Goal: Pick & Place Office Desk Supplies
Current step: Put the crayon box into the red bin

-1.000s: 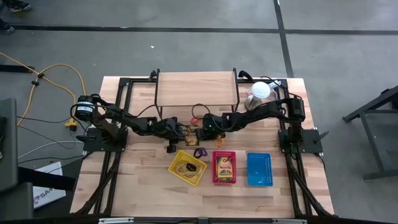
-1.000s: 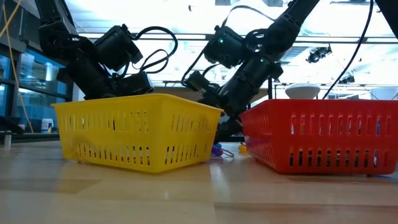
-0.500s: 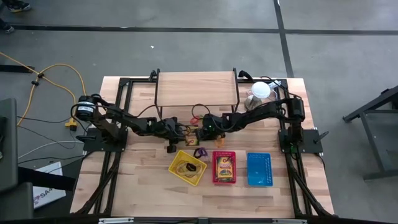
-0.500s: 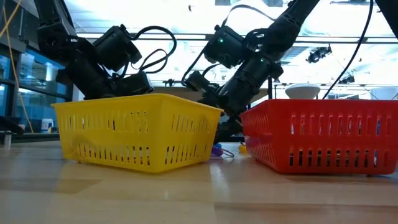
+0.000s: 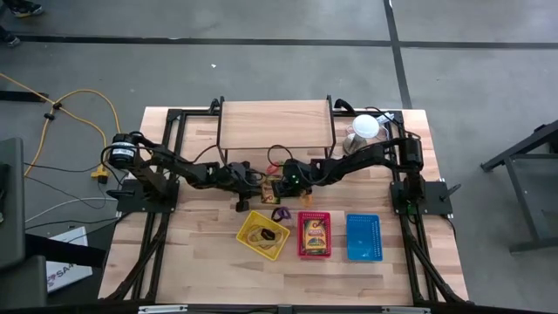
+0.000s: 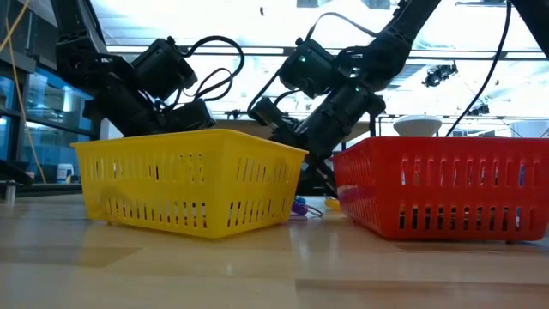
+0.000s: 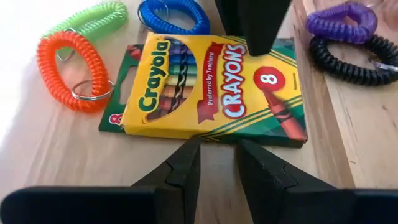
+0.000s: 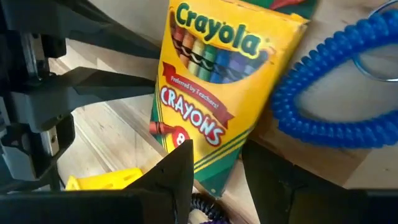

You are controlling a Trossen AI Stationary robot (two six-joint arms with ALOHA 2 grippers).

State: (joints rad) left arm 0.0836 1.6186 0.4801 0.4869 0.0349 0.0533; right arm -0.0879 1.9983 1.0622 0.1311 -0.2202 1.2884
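the flat yellow-and-green cardboard crayon box (image 7: 208,87) lies on the wooden tabletop (image 7: 74,155) between left gripper (image 7: 217,163) and right gripper (image 8: 214,165), both slightly apart, empty; light, stiff, best pinched across its thin edges.

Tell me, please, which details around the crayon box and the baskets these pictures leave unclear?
- Crayon box: whether the right gripper grips it; the fingers cover its edge in the right wrist view.
- Yellow basket: its contents are too small in the high view and behind its wall in the low view.
- Black coil: cut off by the left wrist picture's edge.
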